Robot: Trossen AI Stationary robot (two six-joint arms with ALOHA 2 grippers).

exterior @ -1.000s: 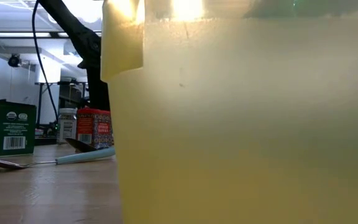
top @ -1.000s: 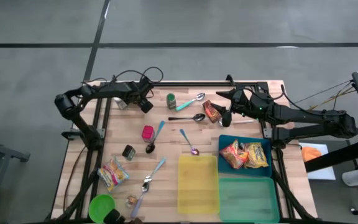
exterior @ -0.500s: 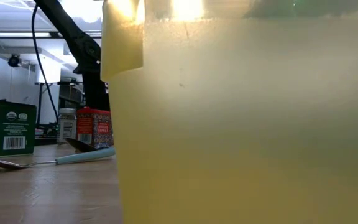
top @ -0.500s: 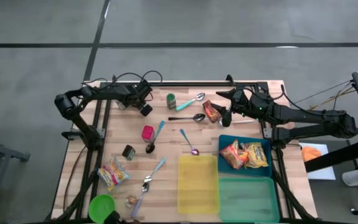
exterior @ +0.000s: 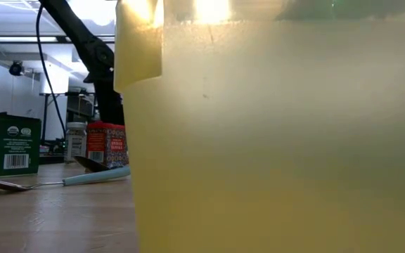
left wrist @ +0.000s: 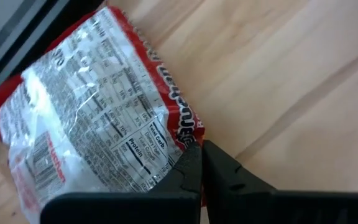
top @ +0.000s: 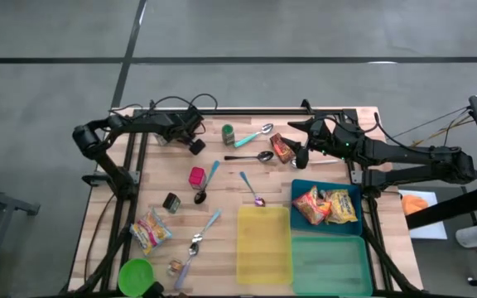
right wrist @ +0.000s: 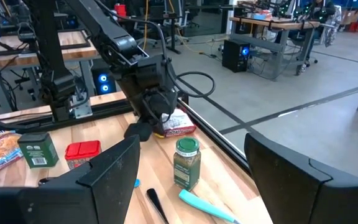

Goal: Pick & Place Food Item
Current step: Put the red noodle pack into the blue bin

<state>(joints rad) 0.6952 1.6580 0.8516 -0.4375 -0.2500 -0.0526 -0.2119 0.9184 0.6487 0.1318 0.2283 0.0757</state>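
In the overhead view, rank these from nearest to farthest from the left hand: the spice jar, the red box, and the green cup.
From the left hand:
1. Spice jar, beside it at the table's far edge.
2. Red box, toward mid-table, just below the hand in the picture.
3. Green cup, at the near-left corner.

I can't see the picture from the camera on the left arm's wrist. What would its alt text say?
The left gripper, its dark fingers shut, pinches the edge of a red and white snack packet lying on the pale wooden table, its nutrition label facing up.
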